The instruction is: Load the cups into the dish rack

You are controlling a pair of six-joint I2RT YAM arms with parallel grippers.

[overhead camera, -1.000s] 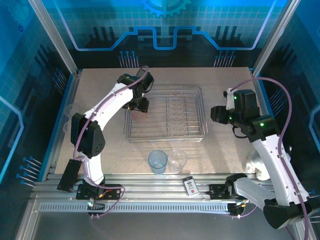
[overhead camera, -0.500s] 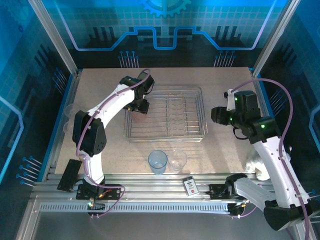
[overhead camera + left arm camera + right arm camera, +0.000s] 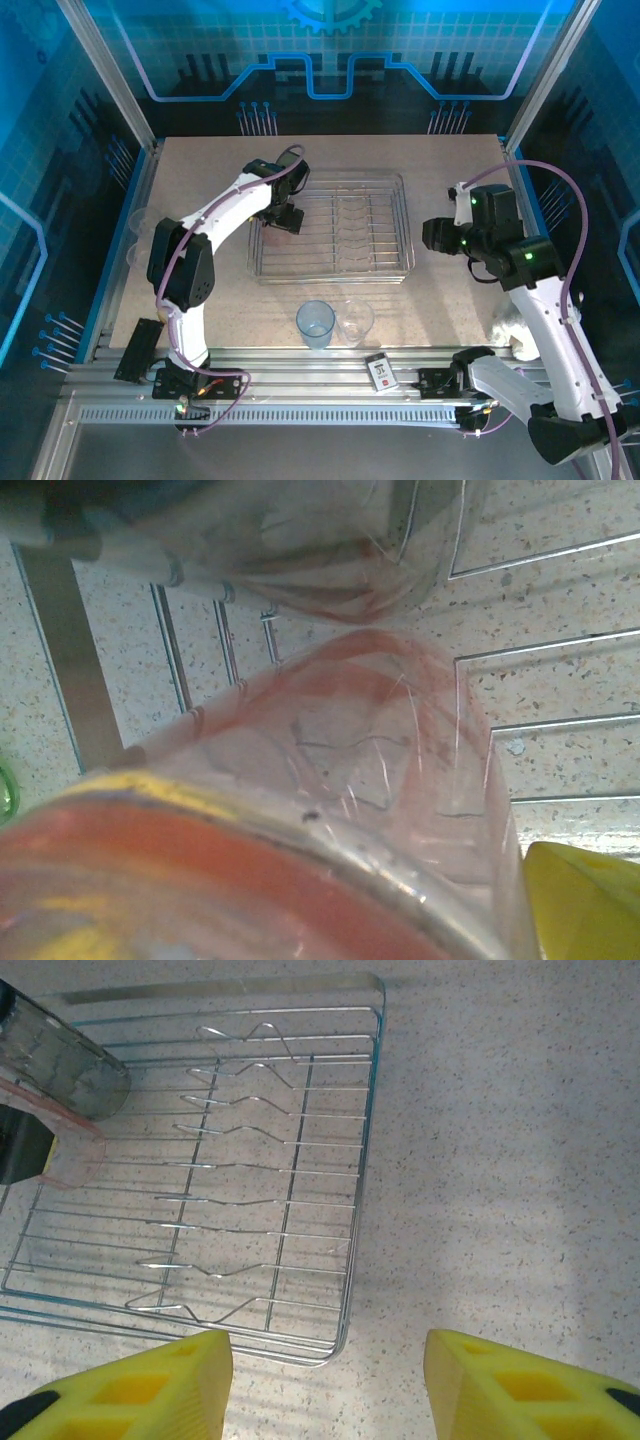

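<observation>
While a pink tumbler is sitting close against the left fingers inside the dish rack, grip impossible to tell, the right fingers are hanging parted and empty, rack just ahead.

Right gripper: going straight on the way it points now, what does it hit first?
Likely the corner rim of the chrome wire dish rack, centred ahead of the right gripper; depth is unclear, so possibly the speckled tabletop beside it.
</observation>
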